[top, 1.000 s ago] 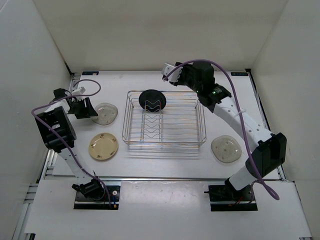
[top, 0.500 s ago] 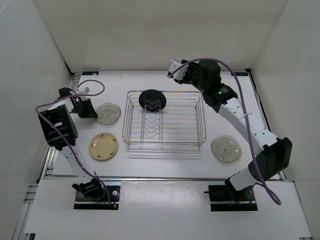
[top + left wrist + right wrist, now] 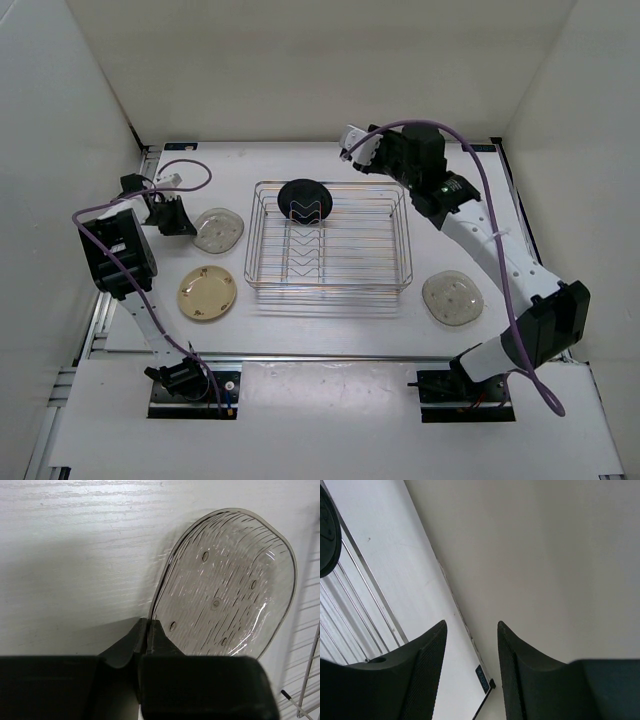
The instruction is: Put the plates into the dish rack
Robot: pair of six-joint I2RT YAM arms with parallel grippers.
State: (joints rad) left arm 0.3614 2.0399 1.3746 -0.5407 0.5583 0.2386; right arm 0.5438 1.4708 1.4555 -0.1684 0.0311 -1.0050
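Note:
My left gripper (image 3: 148,625) is shut on the near rim of a translucent greyish plate (image 3: 227,587), which lies left of the dish rack (image 3: 328,286); from above the gripper (image 3: 190,226) sits at that plate's (image 3: 221,228) left edge. A glossy black plate (image 3: 305,199) stands on edge in the rack's far left corner and shows at the left edge of the right wrist view (image 3: 327,540). A cream-yellow plate (image 3: 207,293) lies flat at the front left. Another translucent plate (image 3: 452,298) lies right of the rack. My right gripper (image 3: 352,142) hangs open and empty above the rack's far edge, its fingertips (image 3: 440,628) apart.
White walls close in the table on the left, back and right. The rack's wire rim (image 3: 375,597) runs well below my right fingers. The left arm's purple cable (image 3: 190,170) loops beside the left wall.
My left gripper has closed onto the translucent plate's rim. The right arm has moved to the right, away from the black plate in the rack.

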